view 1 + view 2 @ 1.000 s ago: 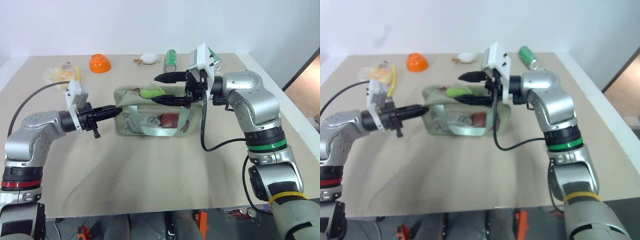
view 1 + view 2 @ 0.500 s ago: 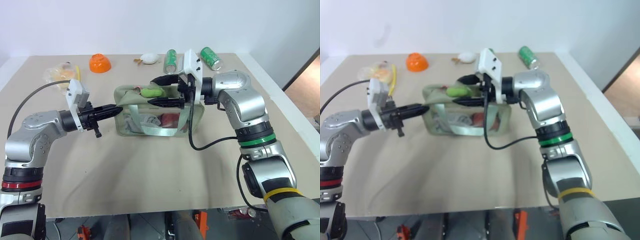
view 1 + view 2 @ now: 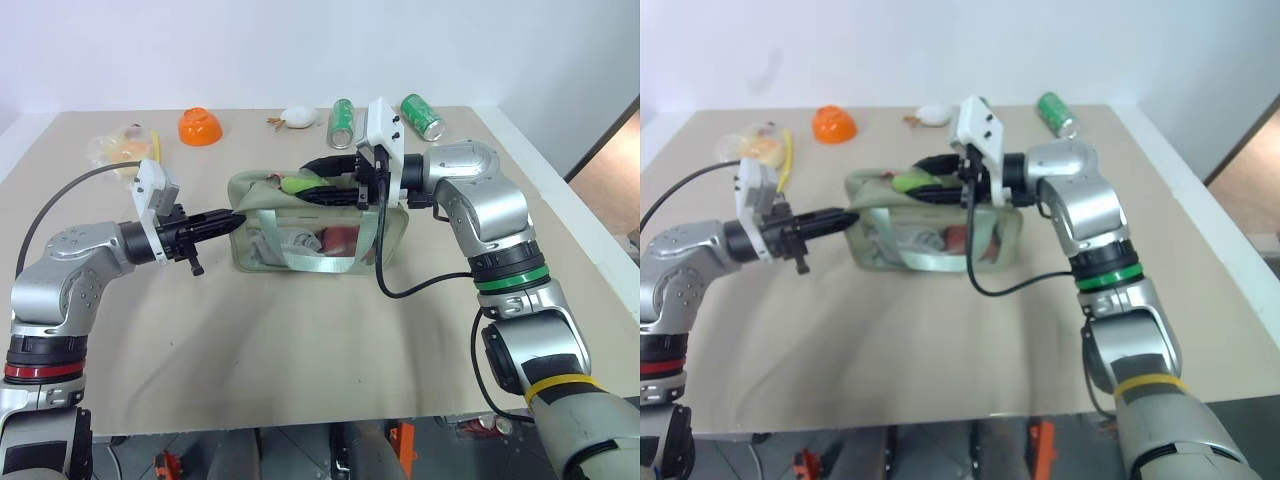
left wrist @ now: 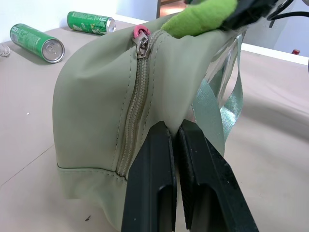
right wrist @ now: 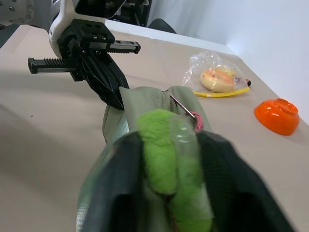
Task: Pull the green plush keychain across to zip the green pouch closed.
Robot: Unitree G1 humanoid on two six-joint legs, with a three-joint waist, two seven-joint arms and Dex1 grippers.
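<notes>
Green pouch (image 3: 320, 232): pale sage fabric, clear side panel, two webbing straps; stands at the table's (image 3: 300, 350) centre, between the two arms.

Green plush keychain (image 5: 166, 162): lime fuzzy charm lying along the pouch's top seam, near its 9 o'clock end in the head views; the zip slider with pink thread sits just beyond it.

Right gripper (image 3: 300, 190): reaches in from 3 o'clock over the pouch top; fingers closing around the plush keychain, one on each side, the charm not yet pinched between them in the right wrist view.

Left gripper (image 4: 175, 145): comes in from 9 o'clock, level; fingers pressed together on a fold of fabric at the pouch's end, beside the zip track.

Other items, far edge of table:
- orange bowl (image 3: 200, 126), 11 o'clock of the pouch
- clear plastic bag (image 3: 118, 150) with yellow contents, 10 o'clock
- small white object (image 3: 298, 116), 12 o'clock
- two green cans (image 3: 342, 121), 12 to 1 o'clock, lying on their sides.
</notes>
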